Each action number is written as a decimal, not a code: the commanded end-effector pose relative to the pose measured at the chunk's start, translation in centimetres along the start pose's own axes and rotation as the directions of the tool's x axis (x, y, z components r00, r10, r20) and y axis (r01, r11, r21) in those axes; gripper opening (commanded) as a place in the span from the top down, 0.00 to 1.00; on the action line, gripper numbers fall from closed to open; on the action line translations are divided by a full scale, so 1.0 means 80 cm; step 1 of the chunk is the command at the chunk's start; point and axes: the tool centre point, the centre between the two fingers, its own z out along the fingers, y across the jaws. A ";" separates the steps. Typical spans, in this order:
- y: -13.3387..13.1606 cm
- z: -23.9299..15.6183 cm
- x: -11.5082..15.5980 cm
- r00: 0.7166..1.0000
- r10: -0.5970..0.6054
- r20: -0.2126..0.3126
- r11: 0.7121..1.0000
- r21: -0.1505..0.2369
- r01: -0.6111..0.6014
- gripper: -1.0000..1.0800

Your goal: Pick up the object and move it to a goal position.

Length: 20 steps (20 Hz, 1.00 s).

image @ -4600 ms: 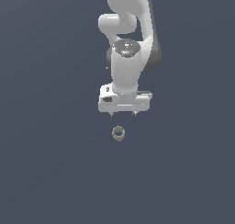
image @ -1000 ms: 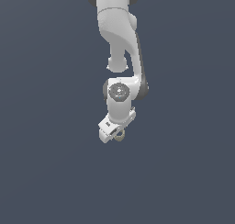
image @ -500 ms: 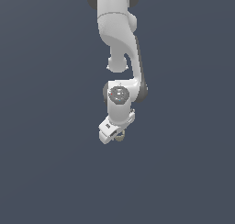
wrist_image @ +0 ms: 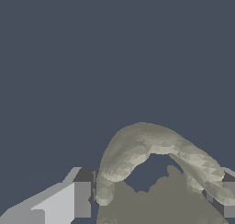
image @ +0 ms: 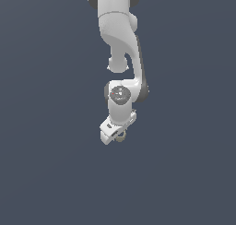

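Note:
The tan/olive ring [image: 120, 137] shows just under the white gripper [image: 115, 135] in the exterior view, mostly hidden behind the hand. In the wrist view the ring [wrist_image: 151, 147] fills the space between the two fingers [wrist_image: 82, 199], which press on its sides. The gripper is shut on the ring. The hand is tilted, and the arm hangs from the top of the exterior view.
A plain dark blue-grey surface [image: 46, 127] fills the background in both views. No other object shows.
Compared with 4.6 s ago the gripper has come down onto the ring and closed on it. Over the last second the arm shows almost no movement.

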 end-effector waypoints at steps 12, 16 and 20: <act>-0.098 -0.040 0.033 1.000 -0.001 0.000 1.000 0.000 0.001 1.00; -0.122 -0.050 0.042 1.000 -0.001 0.000 1.000 0.000 0.001 1.00; -0.131 -0.054 0.046 1.000 -0.001 0.000 1.000 0.000 0.001 1.00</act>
